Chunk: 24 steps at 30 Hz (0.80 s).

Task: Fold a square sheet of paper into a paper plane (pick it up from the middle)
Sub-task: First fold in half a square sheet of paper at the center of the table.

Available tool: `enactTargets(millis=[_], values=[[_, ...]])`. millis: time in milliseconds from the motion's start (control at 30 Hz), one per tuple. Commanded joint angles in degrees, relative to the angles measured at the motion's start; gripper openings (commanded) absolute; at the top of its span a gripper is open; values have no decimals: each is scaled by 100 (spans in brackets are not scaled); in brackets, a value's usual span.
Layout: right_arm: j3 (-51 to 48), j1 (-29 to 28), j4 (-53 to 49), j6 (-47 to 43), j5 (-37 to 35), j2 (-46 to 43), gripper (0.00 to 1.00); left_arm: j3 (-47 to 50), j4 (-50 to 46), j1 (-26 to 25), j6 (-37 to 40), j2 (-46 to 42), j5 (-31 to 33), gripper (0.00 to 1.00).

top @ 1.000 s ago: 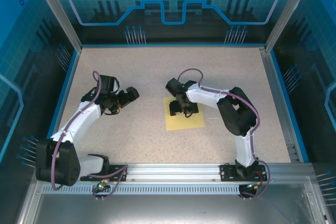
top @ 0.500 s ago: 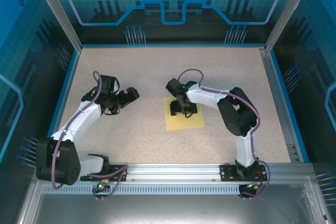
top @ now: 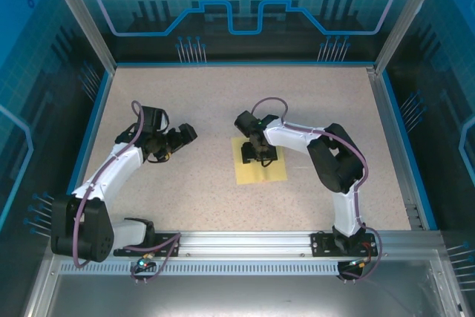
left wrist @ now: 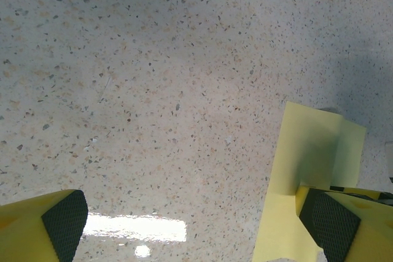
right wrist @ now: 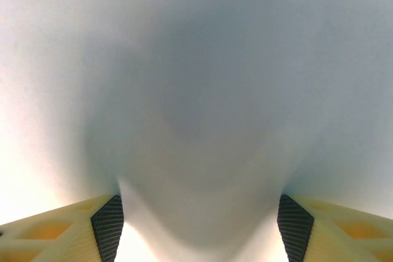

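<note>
Left gripper (top: 183, 134) is held wide open and empty above bare table (top: 200, 94), well apart from the sheet (top: 264, 173); it is judged to be parked there so that the middle of the workspace is left free for the other arm, while a quick reach to the sheet's edge is kept possible. In the left wrist view its gripper (left wrist: 196, 231) is seen over speckled tabletop, with the sheet (left wrist: 307, 151) lying at the right side of that view. The left arm is extended forward from its base, and its wrist is turned to the right, towards the sheet. The sheet is laid near the table's centre, between the two arms, and its middle is being buckled up into a ridge. The right gripper (top: 260, 155) is set down on the sheet at about its middle, as the task requires. In the right wrist view the pads (right wrist: 108, 225) of this gripper (right wrist: 202, 228) are seen standing apart, so the jaws are not closed; whether paper is caught between them cannot be told, since the surface there is blurred and pale. The right arm is folded at a raised elbow, the forearm is stretched leftward, and the wrist is pointed steeply down.
</note>
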<state>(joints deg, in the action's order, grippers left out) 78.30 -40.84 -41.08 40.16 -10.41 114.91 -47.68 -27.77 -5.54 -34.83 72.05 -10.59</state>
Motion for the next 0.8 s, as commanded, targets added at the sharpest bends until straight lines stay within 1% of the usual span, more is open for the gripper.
enactTargets(millis=[0, 67, 167, 267, 333, 400, 500, 567, 600, 667, 767], values=[[-171, 8, 50, 31, 296, 144, 62, 103, -115, -35, -171, -68, -69, 98], [-248, 11, 267, 61, 426, -40, 54, 180, -69, -34, -182, -94, -153, 98], [-375, 6, 625, 129, 668, -358, 45, 334, 43, -65, -226, -147, -290, 98], [-545, 11, 1120, 184, 1105, -723, 27, 570, 315, -154, -326, -204, -491, 98], [-671, 23, 1489, 213, 1512, -929, 20, 710, 545, -234, -405, -227, -678, 95], [-831, 53, 1926, 272, 1944, -1137, 18, 827, 764, -325, -503, -251, -779, 90], [-1193, 144, 2718, 502, 2576, -1405, 18, 1040, 1207, -463, -734, -271, -986, 80], [-1500, 275, 3371, 777, 3128, -1498, 18, 1152, 1550, -588, -871, -262, -1150, 70], [-1613, 325, 3638, 868, 3354, -1498, 18, 1168, 1685, -650, -909, -249, -1213, 69], [-1824, 437, 4003, 1052, 3622, -1453, 18, 1150, 1895, -821, -962, -177, -1259, 64], [-1981, 559, 4077, 1081, 3707, -1319, 19, 1104, 2197, -1044, -1054, -19, -1287, 58]])
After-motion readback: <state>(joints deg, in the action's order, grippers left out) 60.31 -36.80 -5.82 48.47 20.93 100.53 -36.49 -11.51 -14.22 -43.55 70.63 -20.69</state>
